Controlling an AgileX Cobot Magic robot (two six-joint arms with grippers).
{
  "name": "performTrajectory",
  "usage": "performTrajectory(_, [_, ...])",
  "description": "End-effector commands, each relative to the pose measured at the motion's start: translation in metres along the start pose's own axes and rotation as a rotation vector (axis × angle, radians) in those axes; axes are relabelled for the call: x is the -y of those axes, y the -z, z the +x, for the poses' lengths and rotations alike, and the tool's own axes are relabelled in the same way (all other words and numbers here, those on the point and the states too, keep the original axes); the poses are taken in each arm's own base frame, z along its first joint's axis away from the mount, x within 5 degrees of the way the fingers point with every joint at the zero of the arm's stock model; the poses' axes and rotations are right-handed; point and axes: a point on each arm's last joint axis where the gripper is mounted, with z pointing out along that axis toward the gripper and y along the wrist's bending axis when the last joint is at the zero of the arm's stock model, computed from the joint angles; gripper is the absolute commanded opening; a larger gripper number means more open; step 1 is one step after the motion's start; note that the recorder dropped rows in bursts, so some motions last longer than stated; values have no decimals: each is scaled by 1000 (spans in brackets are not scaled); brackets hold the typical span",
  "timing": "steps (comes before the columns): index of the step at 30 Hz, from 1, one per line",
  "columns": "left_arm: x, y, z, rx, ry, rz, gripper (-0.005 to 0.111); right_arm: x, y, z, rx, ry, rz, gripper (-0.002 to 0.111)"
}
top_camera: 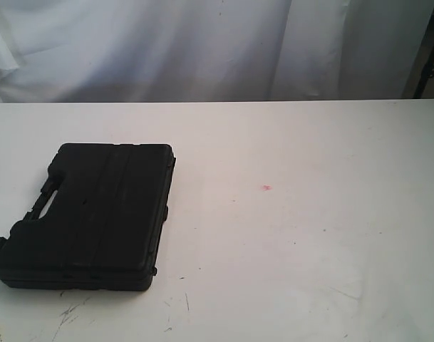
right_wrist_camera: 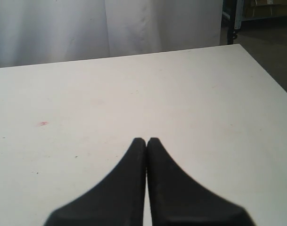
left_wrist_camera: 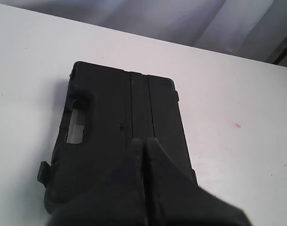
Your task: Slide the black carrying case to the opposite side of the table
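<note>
Left gripper (left_wrist_camera: 145, 141), closed, sits over the case (top_camera: 95, 214), not touching; right gripper (right_wrist_camera: 146, 140) likewise closed. Its long axis runs front-to-back, handle cutout (top_camera: 45, 199) facing the table (top_camera: 309, 249) left edge.

— What stands in your way on the surface (top_camera: 309, 249)?

— Only the case (top_camera: 88, 214). It lies flat on the left side, near the front edge. My left hand (left_wrist_camera: 144, 141), fingers pressed together, points down at its lid with open air between them.

— And to the right of the case?

— Bare surface right across. A small red dot (top_camera: 266, 188) sits near the middle, but it is flat and blocks nothing. My right hand (right_wrist_camera: 146, 140), fingers also together, looks over open surface as far as the back edge and the right edge.

— And behind?

— A white curtain (top_camera: 202, 43) hangs past the back edge, and my room ends there.
</note>
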Motion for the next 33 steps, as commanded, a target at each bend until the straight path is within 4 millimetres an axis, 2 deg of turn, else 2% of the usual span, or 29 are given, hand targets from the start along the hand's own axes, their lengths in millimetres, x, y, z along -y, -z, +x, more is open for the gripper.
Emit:
performTrajectory(1, [-2,1,-4,50,-46,-23,0,0,0,1,2,2,-2,0])
performTrajectory(6, [-7,4,-4,65,-142,-84,0,0,0,1,2,2,-2,0])
performTrajectory(9, [-10,19,-3,140,-158,-118,0,0,0,1,2,2,-2,0])
performTrajectory(12, [-16,36,13,240,-136,-175,0,0,0,1,2,2,-2,0])
performTrajectory(14, [-18,39,24,271,-137,-178,0,0,0,1,2,2,-2,0])
performTrajectory(19, [-27,32,48,419,-148,-173,0,0,0,1,2,2,-2,0])
performTrajectory(23, [-34,24,60,530,-155,-173,0,0,0,1,2,2,-2,0])
performTrajectory(33, [-45,8,92,488,-152,-183,0,0,0,1,2,2,-2,0])
